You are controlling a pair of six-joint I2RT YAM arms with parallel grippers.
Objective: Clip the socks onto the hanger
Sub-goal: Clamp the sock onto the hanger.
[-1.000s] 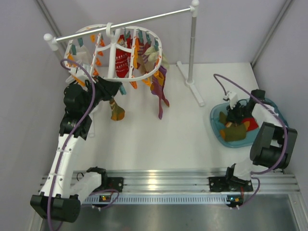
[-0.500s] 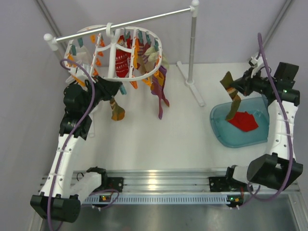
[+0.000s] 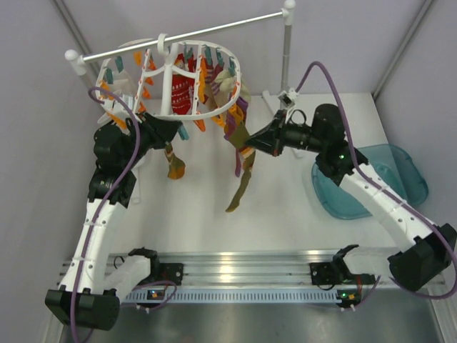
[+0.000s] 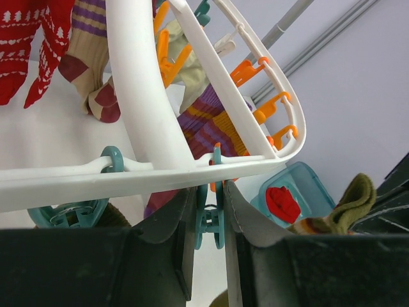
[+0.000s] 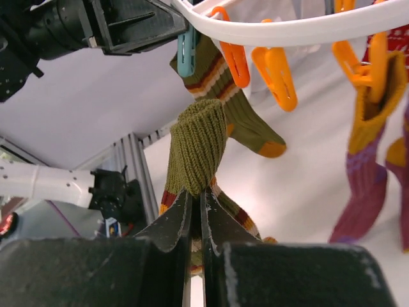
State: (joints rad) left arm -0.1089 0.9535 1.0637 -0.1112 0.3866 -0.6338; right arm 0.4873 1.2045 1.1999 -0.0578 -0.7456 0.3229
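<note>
R gripper [image 5: 197, 192] is seen clamped on the cuff of an olive sock [image 5: 197, 144], held upright at centre. At 12 o'clock the hanger [image 5: 287, 29] rim is seen, w/ an empty teal clip [image 5: 186, 52] in front of a 2nd striped sock [image 5: 246, 121]. Orange clips [image 5: 275, 73] are hung at 1 o'clock, a purple sock [image 5: 367, 179] at 3.

Nothing legible in any view: no words, brands, numbers or signs
</note>
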